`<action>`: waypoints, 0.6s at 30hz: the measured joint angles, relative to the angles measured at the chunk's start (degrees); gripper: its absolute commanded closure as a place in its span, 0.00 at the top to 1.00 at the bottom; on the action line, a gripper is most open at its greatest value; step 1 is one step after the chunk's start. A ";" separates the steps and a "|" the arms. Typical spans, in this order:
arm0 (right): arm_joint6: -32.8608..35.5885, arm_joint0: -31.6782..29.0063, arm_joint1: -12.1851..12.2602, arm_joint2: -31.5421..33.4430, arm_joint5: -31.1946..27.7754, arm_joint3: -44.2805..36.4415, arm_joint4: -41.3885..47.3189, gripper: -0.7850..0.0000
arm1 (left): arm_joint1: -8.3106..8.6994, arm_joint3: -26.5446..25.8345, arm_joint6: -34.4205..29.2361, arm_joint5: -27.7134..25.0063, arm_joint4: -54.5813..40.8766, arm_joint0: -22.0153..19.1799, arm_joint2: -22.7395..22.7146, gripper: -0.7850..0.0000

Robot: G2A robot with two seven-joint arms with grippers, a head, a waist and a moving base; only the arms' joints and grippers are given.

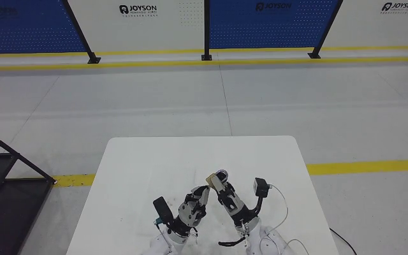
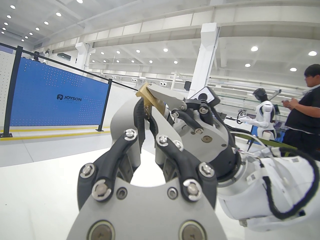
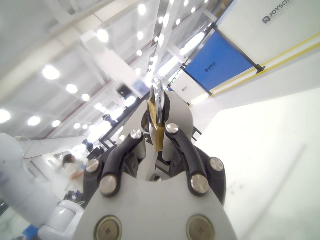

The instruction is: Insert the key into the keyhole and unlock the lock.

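Well above the white table (image 1: pixel 159 166), my right gripper (image 1: pixel 221 188) is shut on a brass padlock (image 1: pixel 212 180). In the right wrist view the lock's brass body (image 3: pixel 157 136) sits clamped between the fingers, its silver shackle (image 3: pixel 158 96) pointing away past my right gripper (image 3: pixel 158 103). My left gripper (image 1: pixel 201 194) is close beside it, tips touching the lock. In the left wrist view my left gripper (image 2: pixel 147 111) is shut on a small metal piece, the key, mostly hidden by the pads, pressed against the padlock (image 2: pixel 145 94) from below.
Both arms crowd the table's near middle; the table's far half lies bare. A dark rack (image 1: pixel 13 185) stands off the table's left side. Blue and white barrier panels (image 1: pixel 268 25) line the far floor behind yellow lines.
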 measured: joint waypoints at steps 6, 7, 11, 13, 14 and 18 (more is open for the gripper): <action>-0.08 -0.06 0.08 0.02 -0.34 -0.02 0.02 0.00 | 0.19 -0.03 -2.25 -4.38 -4.21 -0.23 0.12 0.61; -0.14 -0.08 0.09 0.06 -0.39 -0.04 0.04 0.00 | 0.26 -0.16 -2.61 -5.24 -4.95 -0.19 0.02 0.63; -0.25 -0.25 0.17 0.21 -0.63 -0.15 0.16 0.00 | 0.76 -0.90 -4.99 -11.11 -9.21 0.28 -0.87 0.60; -0.21 -0.29 0.20 0.26 -0.74 -0.21 0.28 0.00 | 1.14 -1.33 -6.71 -14.55 -11.71 0.68 -1.72 0.47; -0.22 -0.31 0.22 0.28 -0.79 -0.23 0.31 0.00 | 1.31 -1.45 -7.58 -15.99 -12.66 0.85 -2.06 0.46; -2.04 -0.40 0.20 0.67 -0.96 -0.52 -0.27 0.00 | 2.03 -1.40 -12.86 -23.16 -18.53 1.38 -3.17 0.41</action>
